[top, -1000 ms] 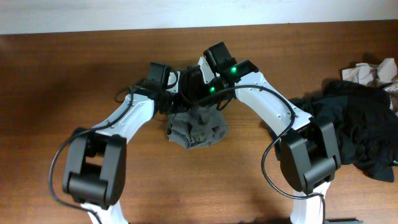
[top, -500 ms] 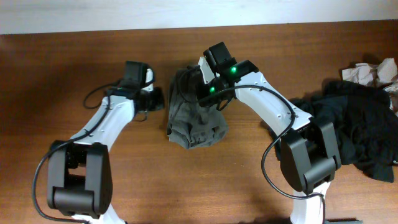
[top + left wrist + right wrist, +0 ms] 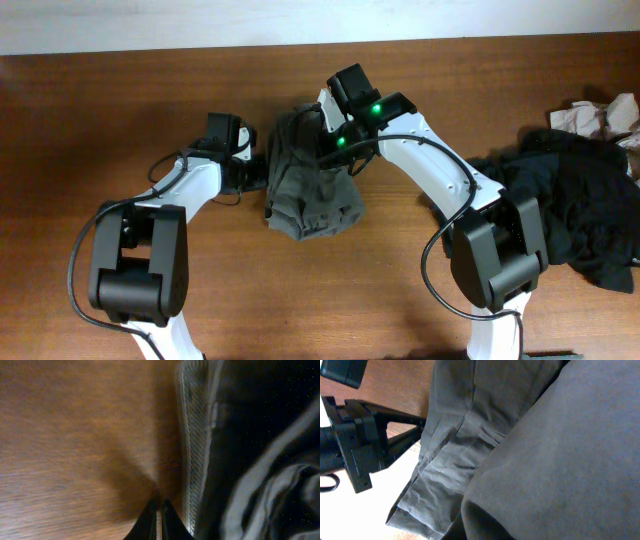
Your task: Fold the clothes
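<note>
Though the grey garment (image 3: 315, 195) lies bunched on the worktop (image 3: 120, 110), hem just right of the left claw (image 3: 159, 511), its tips pinched together on nothing, folding looks barely begun. The right claw (image 3: 318, 128) grips the cloth; beyond it a dark pile (image 3: 575, 200) waits.

One wooden table (image 3: 100, 120) carries everything. Two robot arms reach in from 6 o'clock: one left arm (image 3: 190, 190) and one right arm (image 3: 430, 170). There is one grey garment (image 3: 312, 190) at the centre. One heap of black clothes (image 3: 580, 210) lies at 3 o'clock; its separate pieces cannot be counted. One crumpled pale wad (image 3: 598, 115) sits at 2 o'clock.
</note>
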Tool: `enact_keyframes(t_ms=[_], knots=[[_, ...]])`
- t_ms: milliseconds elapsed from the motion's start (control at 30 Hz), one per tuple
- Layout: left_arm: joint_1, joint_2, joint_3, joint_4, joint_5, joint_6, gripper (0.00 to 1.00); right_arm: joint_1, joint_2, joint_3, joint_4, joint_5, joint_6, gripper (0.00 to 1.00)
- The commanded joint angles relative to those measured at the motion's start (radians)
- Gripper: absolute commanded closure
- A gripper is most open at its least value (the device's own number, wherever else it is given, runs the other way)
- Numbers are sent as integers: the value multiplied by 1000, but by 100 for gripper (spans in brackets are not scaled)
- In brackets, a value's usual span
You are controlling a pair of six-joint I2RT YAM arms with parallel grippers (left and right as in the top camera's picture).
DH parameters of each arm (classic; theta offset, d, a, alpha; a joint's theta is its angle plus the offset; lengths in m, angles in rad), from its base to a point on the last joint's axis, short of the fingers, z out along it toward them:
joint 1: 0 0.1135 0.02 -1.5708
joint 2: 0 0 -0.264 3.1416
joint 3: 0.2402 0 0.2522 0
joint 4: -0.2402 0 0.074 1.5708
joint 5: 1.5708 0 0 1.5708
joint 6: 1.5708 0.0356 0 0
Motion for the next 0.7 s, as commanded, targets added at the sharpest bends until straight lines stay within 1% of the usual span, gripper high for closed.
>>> enact_keyframes(t_ms=[0,200,367,533,600,633,667], knots=[[-10,34,-13,1,74,48,94,30,10,28,23,-32,9,96],[-17,35,-13,-2,77,48,95,75,19,27,89,-4,14,96],[-17,35,-13,-7,87,48,95,94,61,27,135,32,77,96],[-17,35,-13,-16,87,49,96,100,132,27,174,25,121,95],[-17,35,-13,-16,97,49,96,103,157,27,197,-8,121,95],[-17,35,-13,-16,102,49,96,105,169,27,208,-20,121,94],[-17,35,-13,-16,102,49,96,107,175,27,212,-21,121,89]])
